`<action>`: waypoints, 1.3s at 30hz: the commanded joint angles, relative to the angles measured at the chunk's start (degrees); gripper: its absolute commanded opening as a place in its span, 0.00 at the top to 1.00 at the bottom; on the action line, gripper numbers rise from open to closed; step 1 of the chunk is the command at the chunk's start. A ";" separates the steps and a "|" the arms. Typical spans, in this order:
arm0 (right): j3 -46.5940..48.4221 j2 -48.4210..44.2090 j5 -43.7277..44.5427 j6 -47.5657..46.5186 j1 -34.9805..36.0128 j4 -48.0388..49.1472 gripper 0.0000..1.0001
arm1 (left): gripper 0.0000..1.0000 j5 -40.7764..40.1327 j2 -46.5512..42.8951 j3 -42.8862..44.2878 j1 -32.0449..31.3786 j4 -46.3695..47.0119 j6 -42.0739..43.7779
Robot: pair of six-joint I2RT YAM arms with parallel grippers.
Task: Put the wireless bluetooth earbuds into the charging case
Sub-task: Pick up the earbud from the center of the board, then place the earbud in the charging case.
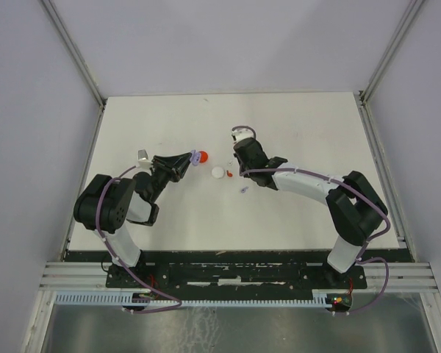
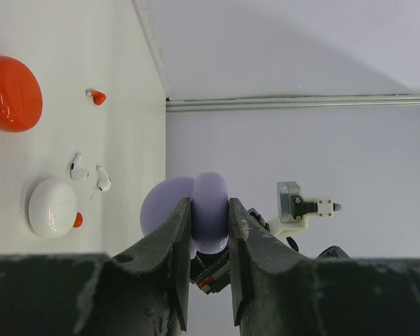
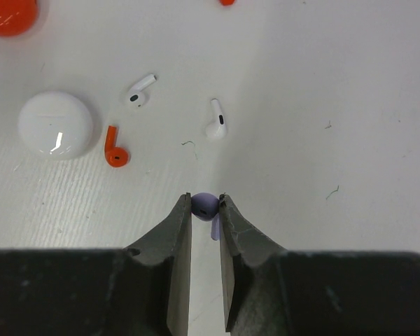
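The left gripper (image 2: 210,208) pinches the lavender charging case (image 2: 161,203) by its sides. The right gripper (image 3: 205,201) nips a lavender earbud (image 3: 204,206) between its fingertips. A white earbud (image 3: 141,91), a second white earbud (image 3: 216,120) and a red earbud (image 3: 114,148) lie on the table (image 3: 336,84) near the white case (image 3: 56,124)

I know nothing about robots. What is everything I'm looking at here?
red case: one, red, on the table.
white case: one, white, table, near the red case.
lavender case: one, lavender, clamped in the left gripper.
white earbuds: two, white, loose beside the white case.
red earbuds: two, red, one by the white case, one nearer the red case.
lavender earbuds: two, lavender, one pinched in the right gripper, one on the table.
arms: two, black and white, reaching in from the near edge.
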 commanded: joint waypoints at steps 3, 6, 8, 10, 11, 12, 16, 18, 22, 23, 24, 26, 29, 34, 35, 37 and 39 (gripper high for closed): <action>-0.99 -2.81 5.01 2.18 -0.38 2.66 0.82 | 0.95 0.92 0.00 0.55 0.21 4.05 -1.97; -1.53 -3.39 5.92 2.54 -0.53 3.02 0.83 | 0.95 0.92 -0.02 0.56 0.20 3.94 -1.97; -1.98 -3.75 6.82 2.91 -0.62 3.30 0.86 | 0.95 0.92 -0.02 0.49 0.24 4.04 -1.97; -2.52 -4.26 8.50 3.51 -0.63 3.86 0.91 | 0.95 0.90 -0.05 0.51 0.15 4.05 -1.97; -2.91 -4.59 9.83 3.91 -0.64 4.09 0.94 | 0.95 0.92 0.01 0.49 0.20 4.02 -2.04; -3.22 -4.81 11.05 4.20 -0.61 4.56 0.96 | 0.95 0.92 0.00 0.54 0.21 4.04 -2.06; -4.80 -5.66 17.30 5.87 -0.64 6.04 0.99 | 0.95 0.93 0.02 0.57 0.19 4.06 -2.06; -5.26 -5.88 20.98 7.26 -0.62 6.01 0.99 | 0.95 0.92 0.13 0.57 0.10 4.04 -2.06; -4.68 -5.69 29.82 10.11 -0.59 3.90 0.99 | 0.95 0.92 0.12 0.57 0.18 4.02 -2.06; -4.47 -5.51 31.63 10.87 -0.62 3.25 0.99 | 0.95 0.92 0.14 0.61 0.14 4.06 -2.06; -4.36 -5.37 33.78 11.58 -0.63 2.37 0.99 | 0.95 0.93 0.17 0.65 0.18 4.00 -2.06; -4.04 -5.13 37.55 13.69 -0.59 0.96 0.99 | 0.95 0.92 0.22 0.65 0.14 4.02 -2.06; -3.07 -4.49 42.74 17.11 -0.58 -1.88 0.99 | 0.95 0.92 0.20 0.65 0.08 4.03 -2.06; -2.17 -3.90 46.12 18.79 -0.64 -4.14 0.99 | 0.95 0.91 0.24 0.61 0.08 4.05 -2.07; -2.18 -3.97 46.27 18.93 -0.64 -4.27 0.99 | 0.95 0.92 0.25 0.63 0.04 4.03 -2.06; -2.27 -3.99 46.65 19.20 -0.64 -4.40 0.99 | 0.95 0.92 0.26 0.65 0.11 4.02 -2.06; -2.30 -4.05 46.67 19.23 -0.62 -4.41 0.99 | 0.95 0.92 0.16 0.61 0.09 4.13 -2.14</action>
